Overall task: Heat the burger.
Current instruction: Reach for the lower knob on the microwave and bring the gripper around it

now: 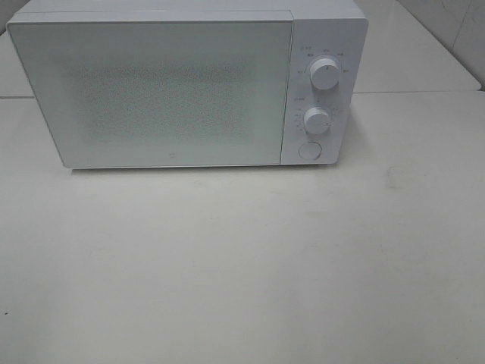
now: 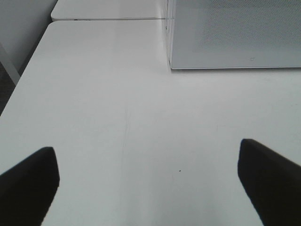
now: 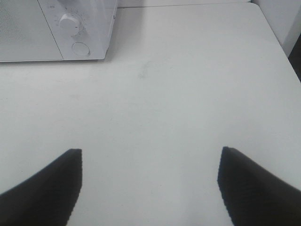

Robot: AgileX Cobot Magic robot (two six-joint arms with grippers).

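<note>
Burger in no view; boxy white microwave oven (image 1: 174,91) sits shut on white desk (image 1: 242,265); left tool (image 2: 146,148) and right tool (image 3: 150,150) spread wide, empty; door-opening step judged next, via its round white button (image 1: 309,150).

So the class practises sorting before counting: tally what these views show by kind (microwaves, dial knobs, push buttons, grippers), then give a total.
microwave: 1
knobs: 2, the upper knob and the lower knob
round button: 1
grippers: 2, the left gripper and the right gripper, both open
Total: 6
</note>
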